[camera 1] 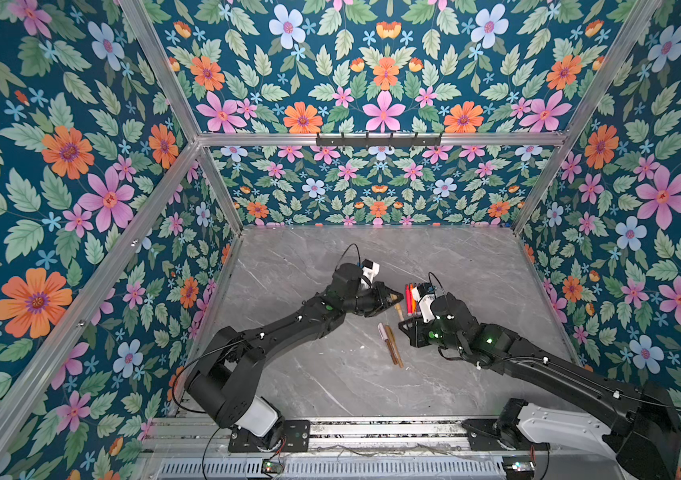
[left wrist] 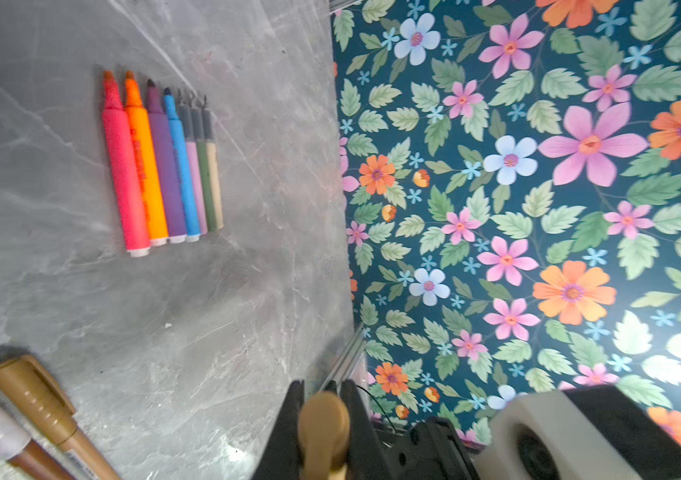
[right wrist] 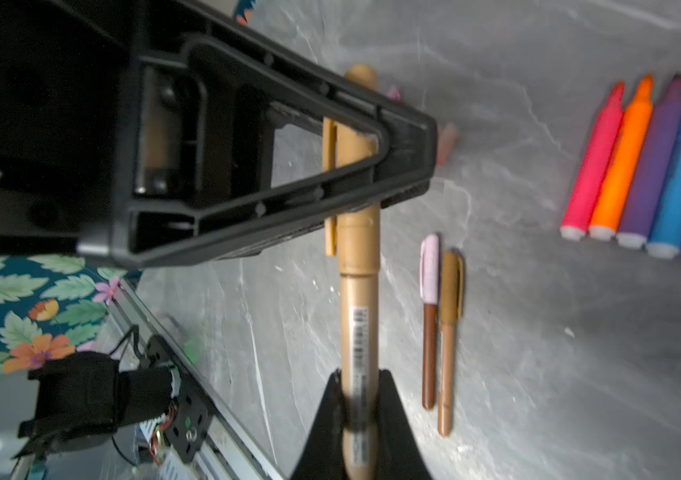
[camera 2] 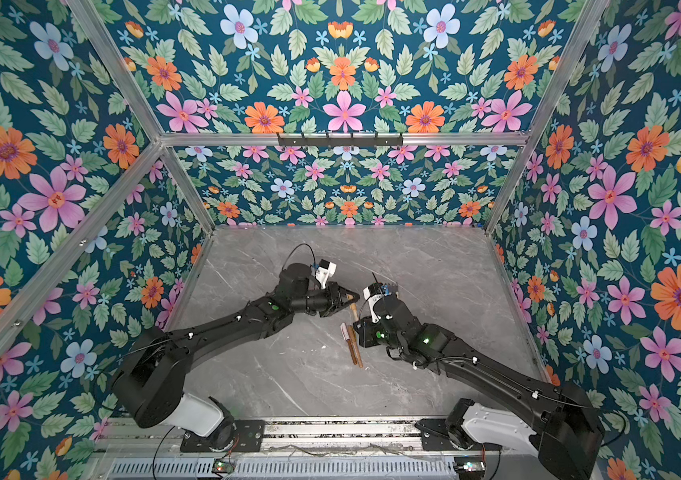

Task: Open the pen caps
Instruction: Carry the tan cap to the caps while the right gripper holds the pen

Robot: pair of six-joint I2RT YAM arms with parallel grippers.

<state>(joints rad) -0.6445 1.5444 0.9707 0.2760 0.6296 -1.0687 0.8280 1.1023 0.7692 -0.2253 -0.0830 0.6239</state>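
A gold pen (right wrist: 357, 316) hangs between my two grippers above the table, its gold cap (right wrist: 357, 245) still on it. My left gripper (left wrist: 324, 390) is shut on the cap (left wrist: 324, 424); in the right wrist view its black fingers (right wrist: 413, 158) cross the cap. My right gripper (right wrist: 358, 382) is shut on the pen's body. Both top views show the grippers meeting at the pen (camera 1: 399, 311) (camera 2: 354, 311), the left gripper (camera 1: 397, 297) (camera 2: 353, 297) just beyond the right gripper (camera 1: 403, 324) (camera 2: 357, 324).
Two capped pens lie side by side on the grey table: a brown one with a pink cap (right wrist: 429, 324) (camera 1: 384, 338) and a gold one (right wrist: 449, 332) (camera 1: 395, 351). A row of uncapped coloured pens (left wrist: 156, 166) (right wrist: 642, 166) lies farther back. A peach cap (right wrist: 449, 141) shows behind the left fingers.
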